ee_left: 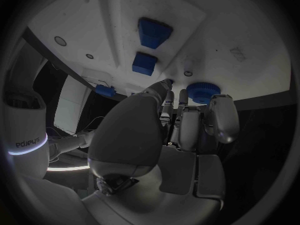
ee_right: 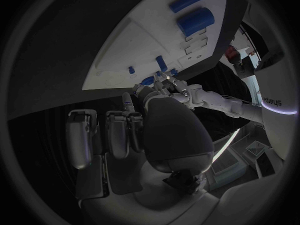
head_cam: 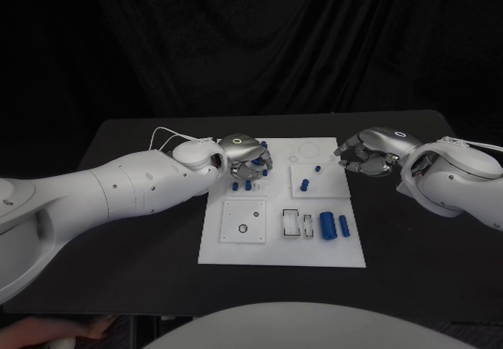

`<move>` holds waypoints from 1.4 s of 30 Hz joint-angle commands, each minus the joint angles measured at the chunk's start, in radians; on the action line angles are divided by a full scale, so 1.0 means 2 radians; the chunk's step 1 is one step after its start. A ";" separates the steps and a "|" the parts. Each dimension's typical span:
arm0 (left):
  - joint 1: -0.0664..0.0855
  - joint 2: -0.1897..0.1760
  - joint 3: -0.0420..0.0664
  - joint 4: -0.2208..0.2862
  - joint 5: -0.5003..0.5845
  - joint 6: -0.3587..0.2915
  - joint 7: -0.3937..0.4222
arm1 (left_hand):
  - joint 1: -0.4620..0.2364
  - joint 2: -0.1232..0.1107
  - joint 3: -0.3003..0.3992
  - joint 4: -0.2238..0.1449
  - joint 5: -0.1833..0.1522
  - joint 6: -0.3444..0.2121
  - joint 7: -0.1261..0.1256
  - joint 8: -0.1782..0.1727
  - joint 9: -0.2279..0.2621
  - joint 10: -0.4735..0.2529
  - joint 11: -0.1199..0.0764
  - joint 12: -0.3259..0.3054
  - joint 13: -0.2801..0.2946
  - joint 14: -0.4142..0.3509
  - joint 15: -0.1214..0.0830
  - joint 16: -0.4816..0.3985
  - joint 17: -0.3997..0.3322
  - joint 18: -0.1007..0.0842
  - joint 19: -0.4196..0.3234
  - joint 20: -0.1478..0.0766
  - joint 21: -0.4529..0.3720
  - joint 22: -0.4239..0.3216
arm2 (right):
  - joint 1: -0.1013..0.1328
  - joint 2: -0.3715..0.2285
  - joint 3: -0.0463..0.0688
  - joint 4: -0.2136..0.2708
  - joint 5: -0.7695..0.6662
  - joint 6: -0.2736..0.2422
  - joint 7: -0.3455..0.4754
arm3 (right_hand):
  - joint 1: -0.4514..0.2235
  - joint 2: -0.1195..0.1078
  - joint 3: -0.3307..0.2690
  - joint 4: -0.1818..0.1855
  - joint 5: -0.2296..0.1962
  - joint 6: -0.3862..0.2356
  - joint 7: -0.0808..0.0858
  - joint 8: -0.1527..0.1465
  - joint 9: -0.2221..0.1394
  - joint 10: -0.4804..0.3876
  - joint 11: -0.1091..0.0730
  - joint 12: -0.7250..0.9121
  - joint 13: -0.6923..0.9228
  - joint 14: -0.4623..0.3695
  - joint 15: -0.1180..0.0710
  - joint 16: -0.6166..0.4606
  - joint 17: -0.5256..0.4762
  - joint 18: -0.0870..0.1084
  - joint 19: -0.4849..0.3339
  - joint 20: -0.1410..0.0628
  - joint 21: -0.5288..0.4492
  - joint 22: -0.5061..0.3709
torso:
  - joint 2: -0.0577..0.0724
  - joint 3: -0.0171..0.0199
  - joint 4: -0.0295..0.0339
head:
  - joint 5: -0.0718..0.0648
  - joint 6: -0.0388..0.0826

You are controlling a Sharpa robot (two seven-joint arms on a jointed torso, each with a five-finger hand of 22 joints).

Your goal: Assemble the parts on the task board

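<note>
The white task board lies in the middle of the black table. My left hand hangs over its far left part, fingers pointing down at several small blue parts. In the left wrist view the fingertips reach a round knurled blue part; I cannot tell whether they grip it. Two blue blocks stand beyond it. My right hand hovers at the board's far right edge, fingers curled in on nothing. Two blue cylinders lie at the near right, and two blue pegs stand in a raised plate.
A raised square plate with a dark ring and open rectangular slots sit on the board's near half. Bare black table surrounds the board on all sides. A white cable loops by my left wrist.
</note>
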 commanded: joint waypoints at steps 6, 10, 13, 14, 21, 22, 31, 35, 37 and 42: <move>0.001 0.007 0.000 -0.005 -0.001 0.003 0.012 | 0.001 0.003 0.008 -0.003 -0.003 0.000 -0.002 -0.003 0.002 0.017 -0.007 0.008 0.006 -0.002 -0.008 0.002 -0.005 -0.007 0.000 -0.006 -0.001 0.081 | -0.001 0.001 0.000 0.000 -0.001 0.002 -0.004 | -0.007 0.000 0.003 0.000 0.002 0.003 -0.002 -0.001 -0.001 0.038 -0.001 -0.002 0.110 0.046 0.000 -0.002 0.101 -0.002 0.041 0.000 -0.003 0.124 | 0.000 -0.0001 0.0002 | 0.000 0.000; 0.001 0.009 0.000 -0.007 -0.001 0.002 0.014 | 0.002 0.003 0.010 -0.004 -0.004 -0.001 -0.002 -0.004 0.002 0.024 -0.009 0.009 0.007 -0.002 -0.009 0.001 -0.006 -0.007 0.000 -0.007 -0.001 0.081 | -0.001 0.001 0.000 0.000 -0.001 0.003 -0.005 | -0.007 0.000 0.003 0.000 0.002 0.004 -0.002 0.000 -0.001 0.038 -0.001 -0.002 0.109 0.046 0.000 -0.001 0.102 -0.002 0.041 0.000 -0.003 0.125 | 0.000 0.0001 0.0005 | -0.002 0.000; 0.001 0.010 0.000 -0.009 -0.001 0.003 0.014 | 0.002 0.003 0.010 -0.005 -0.005 -0.001 -0.002 -0.005 0.002 0.027 -0.009 0.009 0.007 -0.002 -0.010 0.001 -0.005 -0.007 0.000 -0.008 -0.001 0.081 | -0.001 0.001 0.000 0.000 -0.001 0.003 -0.005 | -0.007 0.000 0.003 0.000 0.002 0.004 -0.002 0.000 -0.001 0.038 -0.001 -0.002 0.109 0.046 0.000 -0.001 0.102 -0.002 0.041 0.000 -0.003 0.125 | 0.000 -0.0001 0.0005 | -0.001 0.000; 0.001 0.011 0.000 -0.010 -0.001 0.004 0.014 | 0.002 0.003 0.011 -0.005 -0.005 0.000 -0.001 -0.005 0.003 0.031 -0.010 0.009 0.008 -0.002 -0.010 0.001 -0.006 -0.007 0.001 -0.008 0.000 0.081 | -0.001 0.001 0.000 0.000 -0.001 0.003 -0.005 | -0.007 0.000 0.003 0.000 0.002 0.004 -0.002 0.000 -0.001 0.038 -0.001 -0.002 0.109 0.046 0.000 -0.001 0.102 -0.002 0.041 0.000 -0.003 0.125 | 0.000 -0.0001 0.0004 | -0.001 0.000; 0.001 0.013 0.000 -0.013 -0.001 0.008 0.014 | 0.003 0.003 0.015 -0.007 -0.005 0.003 0.001 -0.004 0.005 0.047 -0.016 0.010 0.010 0.000 -0.015 0.002 -0.004 -0.008 0.002 -0.010 0.002 0.082 | -0.001 0.001 0.000 0.000 -0.001 0.004 -0.005 | -0.007 0.000 0.004 0.000 0.002 0.005 -0.001 0.000 -0.001 0.038 -0.001 -0.002 0.109 0.046 0.000 -0.002 0.101 -0.002 0.041 0.000 -0.003 0.124 | 0.001 -0.0002 0.0004 | -0.002 0.000; 0.000 0.013 0.000 -0.013 -0.001 0.008 0.014 | 0.003 0.003 0.016 -0.007 -0.005 0.004 0.001 -0.004 0.005 0.049 -0.017 0.010 0.010 0.000 -0.015 0.002 -0.004 -0.008 0.003 -0.010 0.003 0.082 | -0.001 0.001 0.000 0.000 -0.001 0.004 -0.005 | -0.007 0.000 0.004 0.000 0.002 0.005 -0.001 0.000 -0.001 0.038 -0.001 -0.002 0.109 0.046 0.000 -0.002 0.101 -0.002 0.041 0.000 -0.003 0.124 | 0.000 -0.0001 0.0003 | -0.002 0.000; 0.000 0.013 0.000 -0.012 -0.001 0.012 0.016 | 0.003 0.004 0.019 -0.009 -0.005 0.010 0.004 -0.002 0.007 0.066 -0.025 0.007 0.011 0.001 -0.021 0.001 -0.005 -0.008 0.003 -0.012 0.003 0.082 | -0.001 0.001 0.000 -0.001 -0.001 0.004 -0.006 | -0.007 0.000 0.004 0.000 0.002 0.005 -0.001 0.000 -0.001 0.038 -0.001 -0.002 0.109 0.046 0.000 -0.002 0.101 -0.002 0.041 0.000 -0.003 0.124 | 0.000 0.0003 0.0003 | -0.002 0.000; 0.000 0.013 0.000 -0.011 -0.001 0.015 0.017 | 0.003 0.004 0.021 -0.010 -0.004 0.014 0.006 -0.001 0.009 0.068 -0.027 0.000 0.009 0.000 -0.023 0.001 -0.006 -0.008 0.002 -0.013 0.002 0.082 | -0.001 0.002 0.000 -0.001 -0.001 0.005 -0.006 | -0.007 0.000 0.004 0.000 0.002 0.005 -0.001 0.000 -0.001 0.038 -0.001 -0.002 0.109 0.046 0.000 -0.002 0.101 -0.002 0.041 0.000 -0.003 0.124 | 0.000 0.0000 0.0004 | -0.001 0.000; 0.000 0.013 0.000 -0.011 -0.001 0.017 0.018 | 0.003 0.005 0.022 -0.010 -0.004 0.017 0.007 0.000 0.010 0.070 -0.028 -0.004 0.007 0.000 -0.025 0.001 -0.006 -0.008 0.002 -0.013 0.002 0.082 | -0.001 0.002 0.000 -0.001 -0.001 0.005 -0.006 | -0.007 0.000 0.004 0.000 0.002 0.005 -0.001 0.000 -0.001 0.038 -0.001 -0.002 0.109 0.046 0.000 -0.002 0.101 -0.002 0.041 0.000 -0.003 0.124 | 0.000 0.0000 0.0002 | -0.001 0.000; 0.000 0.014 0.000 -0.011 -0.001 0.020 0.019 | 0.002 0.005 0.024 -0.011 -0.003 0.021 0.010 0.001 0.011 0.074 -0.030 -0.010 0.005 0.000 -0.026 0.000 -0.008 -0.008 0.002 -0.013 0.001 0.082 | -0.001 0.002 0.000 -0.001 -0.001 0.005 -0.006 | -0.008 0.000 0.004 0.000 0.002 0.006 -0.001 0.001 0.000 0.038 -0.001 -0.002 0.109 0.046 0.000 -0.002 0.101 -0.002 0.041 0.000 -0.003 0.124 | 0.000 0.0001 0.0004 | -0.001 0.000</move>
